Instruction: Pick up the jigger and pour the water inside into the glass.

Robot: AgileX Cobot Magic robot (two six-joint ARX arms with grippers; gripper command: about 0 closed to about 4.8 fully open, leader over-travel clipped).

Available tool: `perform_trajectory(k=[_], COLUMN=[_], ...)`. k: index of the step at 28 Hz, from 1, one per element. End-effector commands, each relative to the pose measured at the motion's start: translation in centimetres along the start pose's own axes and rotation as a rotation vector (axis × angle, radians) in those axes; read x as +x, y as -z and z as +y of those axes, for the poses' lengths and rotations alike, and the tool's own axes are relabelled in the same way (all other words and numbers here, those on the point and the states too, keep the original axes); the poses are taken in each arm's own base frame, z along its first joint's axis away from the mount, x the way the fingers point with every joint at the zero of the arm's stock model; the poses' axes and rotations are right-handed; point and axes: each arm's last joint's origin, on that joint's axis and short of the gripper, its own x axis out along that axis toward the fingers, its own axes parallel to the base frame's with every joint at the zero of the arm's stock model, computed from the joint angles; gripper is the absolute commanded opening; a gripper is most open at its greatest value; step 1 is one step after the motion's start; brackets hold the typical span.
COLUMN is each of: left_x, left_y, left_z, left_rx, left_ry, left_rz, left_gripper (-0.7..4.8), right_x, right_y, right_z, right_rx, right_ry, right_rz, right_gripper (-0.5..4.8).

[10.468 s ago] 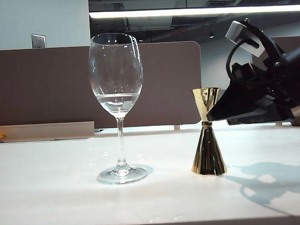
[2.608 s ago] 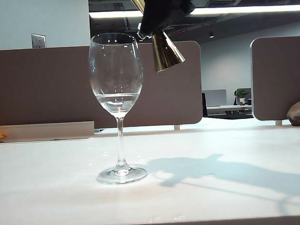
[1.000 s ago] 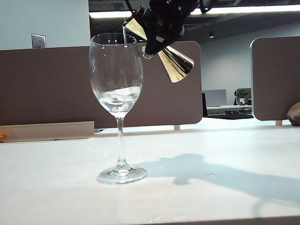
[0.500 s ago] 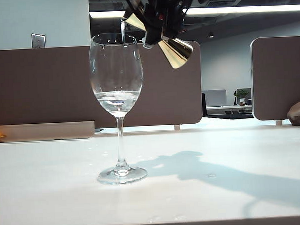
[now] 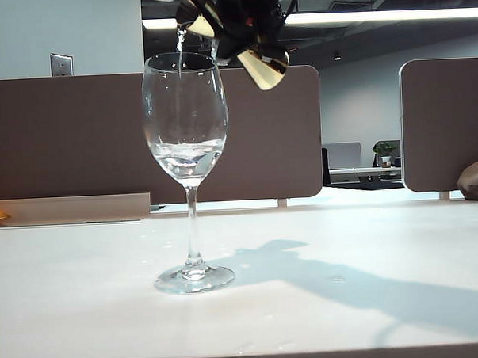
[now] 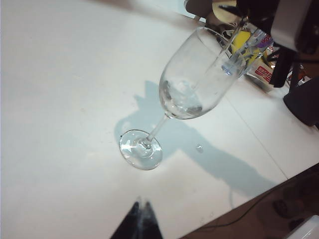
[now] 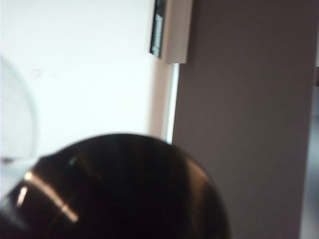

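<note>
Table (image 5: 86, 312): bare near you; partition behind, nothing blocking.
Glass (image 5: 186, 142): upright mid-table, water (image 5: 187, 153) pooled low in its bowl.
Right gripper (image 5: 244, 24): clamped on the jigger (image 5: 259, 65), tipped above the rim; pour under way, probably nearly finished.
Left gripper (image 6: 140, 224): fingers together, parked near the table.

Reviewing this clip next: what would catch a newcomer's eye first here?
The tall clear glass standing left of centre on the white table, with water churning in its bowl. Right above its rim, the right gripper holds the gold jigger tipped over, a thin stream falling in. The left gripper hangs back, shut and empty.
</note>
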Motion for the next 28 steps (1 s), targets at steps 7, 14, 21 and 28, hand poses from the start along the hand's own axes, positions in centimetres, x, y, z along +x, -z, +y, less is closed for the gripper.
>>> perform_trajectory(k=[7, 14, 21, 28], left_x=[-0.05, -0.05, -0.05, -0.05], left_y=[-0.18, -0.18, -0.18, -0.18], left_z=[-0.09, -0.09, -0.09, -0.09], left_rx=[0.009, 0.009, 0.009, 0.009], left_ry=[0.006, 0.006, 0.006, 0.006], left_rz=[-0.011, -0.011, -0.011, -0.011], left_gripper=[-0.03, -0.03, -0.02, -0.02], right_x=[-0.24, -0.25, -0.28, -0.37], right_y=[-0.11, -0.1, -0.05, -0.04], right_z=[-1.11, -1.19, -1.29, -1.44], right_rx=[-0.161, -0.22, -0.271, 0.009], right_ry=[0.092, 0.099, 0.103, 0.115], right_rz=[0.01, 0.014, 0.034, 0.025], right_gripper=[-0.01, -0.01, -0.01, -0.01])
